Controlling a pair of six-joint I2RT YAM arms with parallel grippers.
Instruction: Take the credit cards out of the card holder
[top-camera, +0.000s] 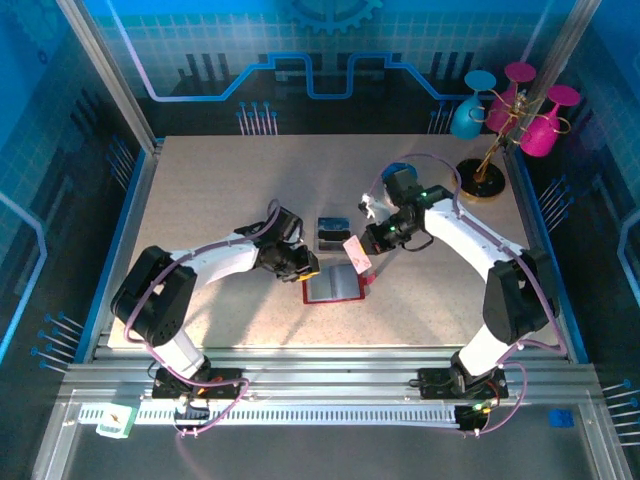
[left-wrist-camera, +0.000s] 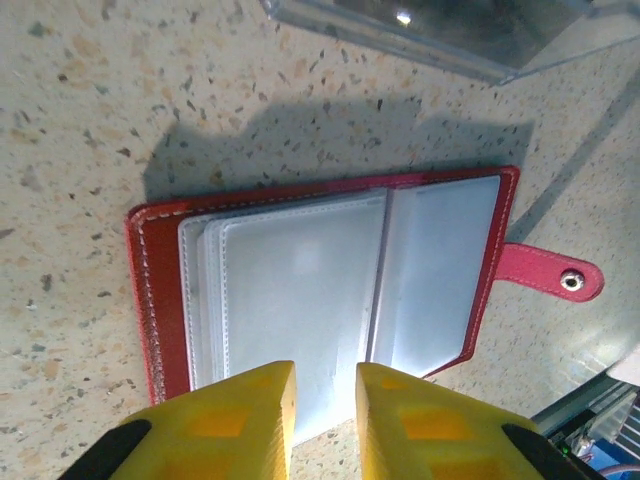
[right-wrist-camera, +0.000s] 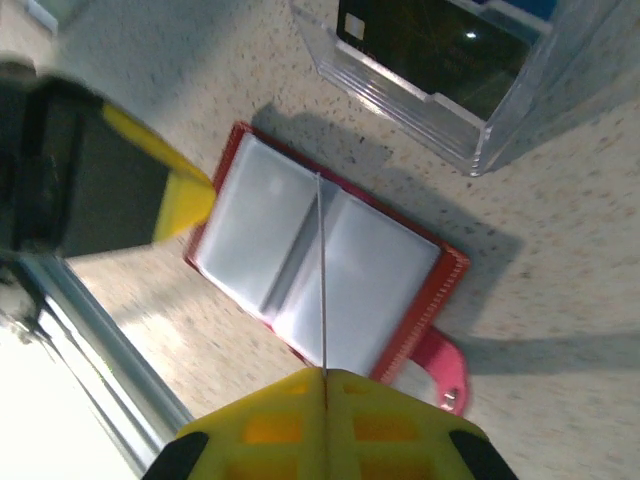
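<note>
The beige speckled tabletop (top-camera: 220, 190) is seen brightly lit, hemmed in by blue circuit-patterned wall panels (top-camera: 420, 40) and silver aluminium rails (top-camera: 330, 385).

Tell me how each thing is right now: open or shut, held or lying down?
card holder: open, lying flat on the table.
pink card: out of the card holder, pinched by the right gripper.
right gripper: shut on the pink card.
left gripper: fingers slightly apart at the card holder's edge.
clear tray: standing on the table, dark card inside.
</note>
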